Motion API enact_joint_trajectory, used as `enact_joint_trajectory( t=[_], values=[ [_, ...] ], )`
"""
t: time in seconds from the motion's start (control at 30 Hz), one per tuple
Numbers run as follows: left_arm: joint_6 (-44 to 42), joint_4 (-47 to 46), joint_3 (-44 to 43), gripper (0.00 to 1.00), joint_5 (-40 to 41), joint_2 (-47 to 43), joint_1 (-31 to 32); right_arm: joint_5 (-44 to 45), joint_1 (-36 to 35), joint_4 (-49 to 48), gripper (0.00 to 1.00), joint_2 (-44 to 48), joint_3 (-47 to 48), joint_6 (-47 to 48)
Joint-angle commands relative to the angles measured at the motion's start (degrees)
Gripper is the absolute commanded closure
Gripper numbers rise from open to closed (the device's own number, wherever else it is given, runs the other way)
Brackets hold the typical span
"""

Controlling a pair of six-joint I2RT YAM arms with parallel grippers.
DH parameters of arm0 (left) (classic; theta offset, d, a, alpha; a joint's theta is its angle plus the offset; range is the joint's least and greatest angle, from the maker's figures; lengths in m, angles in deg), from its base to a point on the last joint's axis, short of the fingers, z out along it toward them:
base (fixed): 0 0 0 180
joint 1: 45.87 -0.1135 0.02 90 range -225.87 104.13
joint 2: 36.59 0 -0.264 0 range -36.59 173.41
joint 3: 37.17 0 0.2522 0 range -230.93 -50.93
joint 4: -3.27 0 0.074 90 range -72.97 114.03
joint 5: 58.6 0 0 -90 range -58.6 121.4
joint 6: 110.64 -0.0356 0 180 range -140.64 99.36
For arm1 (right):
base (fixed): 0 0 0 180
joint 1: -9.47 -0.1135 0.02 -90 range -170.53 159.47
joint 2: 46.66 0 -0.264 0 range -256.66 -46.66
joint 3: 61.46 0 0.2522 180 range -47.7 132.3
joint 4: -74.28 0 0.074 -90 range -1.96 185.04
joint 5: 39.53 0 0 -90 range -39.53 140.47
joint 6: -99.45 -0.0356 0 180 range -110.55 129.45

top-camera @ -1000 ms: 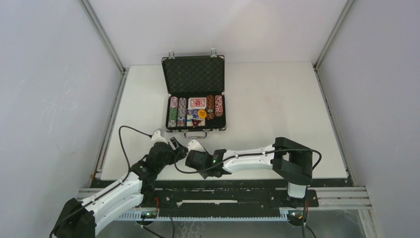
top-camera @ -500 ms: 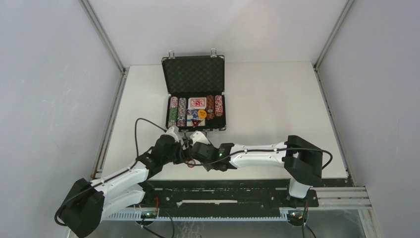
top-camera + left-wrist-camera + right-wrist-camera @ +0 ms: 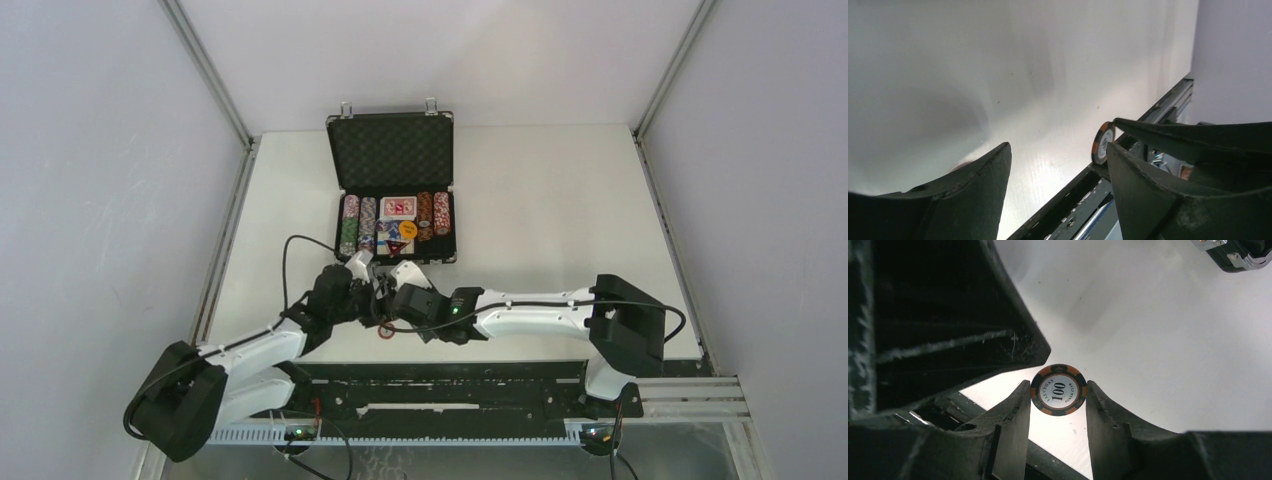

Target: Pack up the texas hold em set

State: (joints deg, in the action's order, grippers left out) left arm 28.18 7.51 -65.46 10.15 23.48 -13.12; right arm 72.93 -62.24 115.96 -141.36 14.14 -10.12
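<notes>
A single orange-and-black chip [image 3: 1058, 390], marked 100, is held on edge between the two fingers of the right gripper [image 3: 1058, 385]. It is pinched at its rim from both sides, with its face turned to the wrist camera, in the middle of that frame. The jaws are set no wider than the chip itself.

The left gripper [image 3: 1058, 146] is seen with its fingers spread wide and nothing held between them; the white table [image 3: 998, 75] and the dark rail along its front are seen through the gap. In the left wrist view the chip is seen at a slant, right of centre, just past the tip of the right-hand finger. Whether it touches that finger cannot be told.

In the overhead view both grippers are found close together at lower centre, just below the front edge of the case [image 3: 392, 150]. The chip cannot be made out there. The case lies open at upper centre, its lid stood upright at the far side. Rows of chips [image 3: 350, 225] are packed at its left and right, card decks [image 3: 398, 206] lie in the middle, and a yellow button [image 3: 408, 228] rests there too.
</notes>
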Motion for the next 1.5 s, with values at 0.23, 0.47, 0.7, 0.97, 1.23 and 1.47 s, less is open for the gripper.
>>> enact_joint_trajectory(
  t=[0.23,0.47,0.7,0.97,1.23,1.47],
  values=[
    [4.22,-15.33,-0.26,0.27,-8.40,5.01,-1.73,1.51,-0.78,-1.03,0.61,3.08,-1.19,0.06],
    [7.23,-22.89,0.87,0.29,-11.42,9.62,-1.80,1.86,-0.98,-1.17,0.61,4.04,-1.54,0.14],
    [9.11,-28.98,1.44,0.29,-13.73,13.49,-1.58,2.06,-0.98,-1.15,0.61,4.25,-1.63,0.14],
    [9.01,-28.98,1.67,0.32,-13.87,14.82,-1.55,2.62,-0.56,-0.87,0.61,5.24,-1.64,0.22],
    [8.38,-30.20,1.80,0.33,-14.41,17.26,-1.44,2.60,0.16,-1.24,0.61,6.29,-2.74,0.11],
    [8.07,-30.81,0.25,0.35,-15.83,17.99,-0.03,2.11,0.20,-1.54,0.61,6.76,-2.91,0.11]
  ],
)
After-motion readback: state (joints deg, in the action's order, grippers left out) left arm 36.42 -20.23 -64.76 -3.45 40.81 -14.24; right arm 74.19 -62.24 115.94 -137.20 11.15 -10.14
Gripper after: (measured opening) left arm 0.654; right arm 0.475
